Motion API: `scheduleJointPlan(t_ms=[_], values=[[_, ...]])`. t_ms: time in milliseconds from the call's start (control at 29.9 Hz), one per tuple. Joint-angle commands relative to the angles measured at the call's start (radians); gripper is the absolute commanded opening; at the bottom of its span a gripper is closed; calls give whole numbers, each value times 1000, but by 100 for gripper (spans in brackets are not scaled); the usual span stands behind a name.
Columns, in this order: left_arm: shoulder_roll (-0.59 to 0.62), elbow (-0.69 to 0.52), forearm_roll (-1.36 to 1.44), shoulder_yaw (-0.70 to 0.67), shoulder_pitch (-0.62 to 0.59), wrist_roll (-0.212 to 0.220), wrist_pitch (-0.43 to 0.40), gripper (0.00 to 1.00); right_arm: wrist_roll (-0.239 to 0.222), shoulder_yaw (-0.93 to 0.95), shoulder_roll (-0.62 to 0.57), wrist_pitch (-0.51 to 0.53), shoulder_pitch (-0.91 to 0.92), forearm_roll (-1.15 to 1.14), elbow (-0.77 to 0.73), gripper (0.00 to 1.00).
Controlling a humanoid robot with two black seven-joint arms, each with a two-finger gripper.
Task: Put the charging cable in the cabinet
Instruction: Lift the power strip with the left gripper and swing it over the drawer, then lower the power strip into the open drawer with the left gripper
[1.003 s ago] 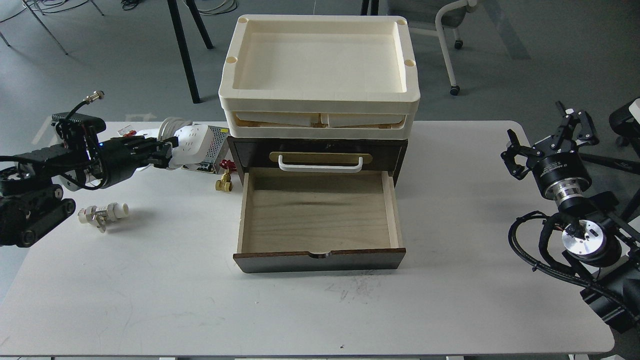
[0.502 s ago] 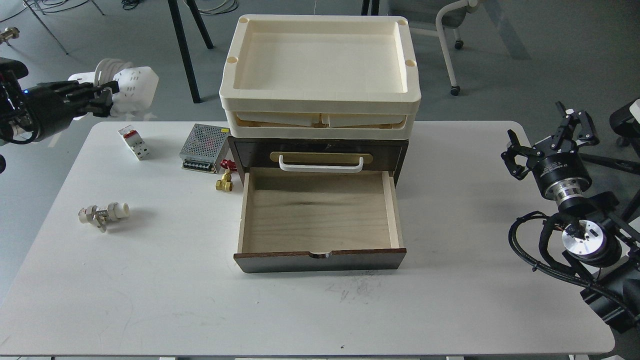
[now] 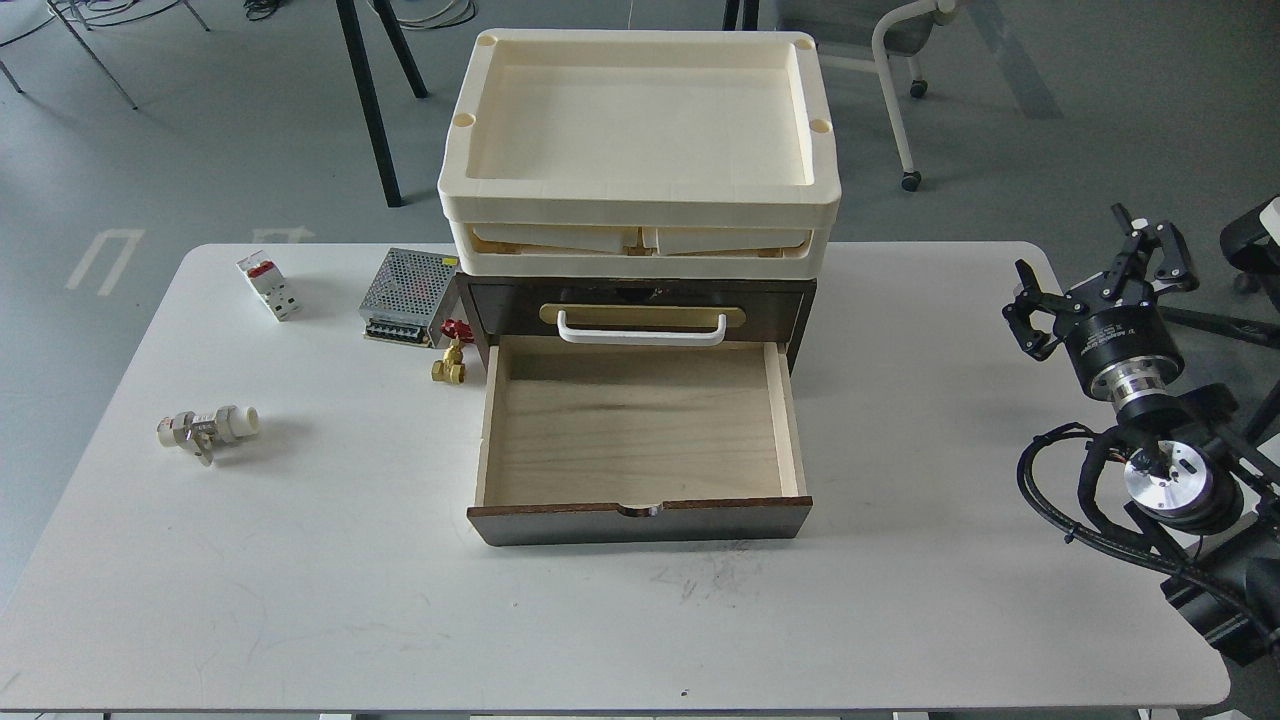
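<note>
The dark brown cabinet [image 3: 640,300] stands at the middle back of the white table [image 3: 300,560]. Its lower drawer [image 3: 640,430] is pulled out, pale wood inside, with nothing in it. The upper drawer is closed and has a white handle [image 3: 641,330] on a brass plate. The charging cable is out of view. My left arm and its gripper are out of view too. My right gripper [image 3: 1100,270] is open and holds nothing, off the table's right edge.
Cream plastic trays [image 3: 640,210] are stacked on top of the cabinet. Left of the cabinet lie a perforated metal power-supply box [image 3: 408,297], a small brass valve [image 3: 450,362], a white breaker with a red tab [image 3: 268,285] and a white plastic fitting [image 3: 208,426].
My left gripper, shut on the charging cable, rose up and to the left and has left the view with it. The right arm has not moved.
</note>
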Motion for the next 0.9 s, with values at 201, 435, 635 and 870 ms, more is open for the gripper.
scheduleJointPlan(t_ms=[201, 435, 635, 870], values=[[-73, -483, 322, 2, -14, 1, -35, 0, 0, 0, 0, -1, 0, 0, 0, 100], [-182, -686, 421, 12, 51, 1, -73, 0, 0, 0, 0, -1, 0, 0, 0, 100], [-274, -697, 581, 61, 185, 34, -122, 0, 0, 0, 0, 0, 0, -1, 0, 100], [-268, -663, 581, 77, 345, 35, -131, 0, 0, 0, 0, 0, 0, -1, 0, 100]])
